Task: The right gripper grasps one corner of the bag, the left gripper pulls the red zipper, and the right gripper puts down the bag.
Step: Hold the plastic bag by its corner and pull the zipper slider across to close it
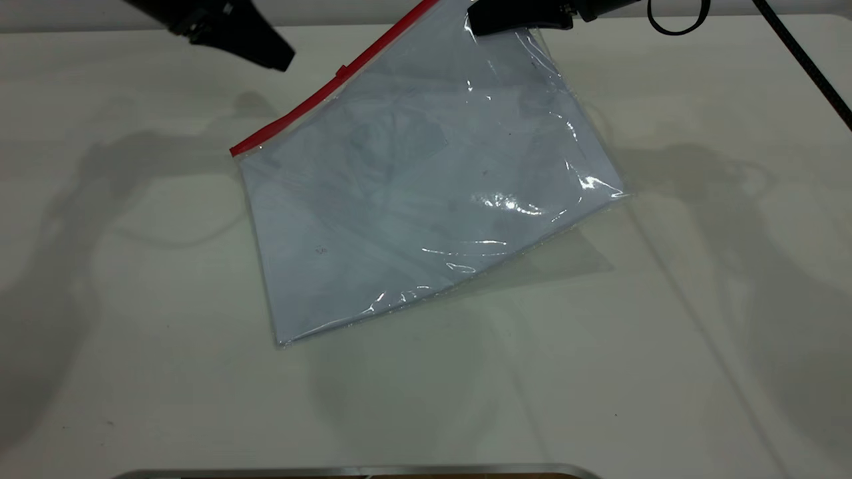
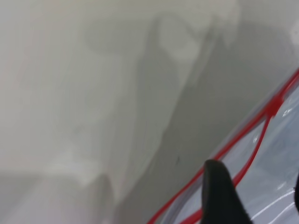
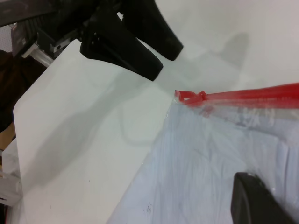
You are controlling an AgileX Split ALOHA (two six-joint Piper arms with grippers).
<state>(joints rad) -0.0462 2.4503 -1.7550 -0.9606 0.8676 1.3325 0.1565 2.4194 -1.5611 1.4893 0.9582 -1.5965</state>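
From outside, the right gripper pinches the bag by its raised corner; the left gripper, jaws parted and empty, hangs just beside the red zipper, slider seemingly not yet gripped. Left wrist: zipper passes just beyond its fingertip. Right wrist: the bag spreads beyond its fingertip.

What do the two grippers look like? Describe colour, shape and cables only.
The left gripper is matte black and bulky, narrowing to a pointed wedge tip, with no cable showing. Its two fingers are thick, tapered black wedges. The right gripper is also black and tapered, trailing a small round loop of black cable and a thin straight black line.
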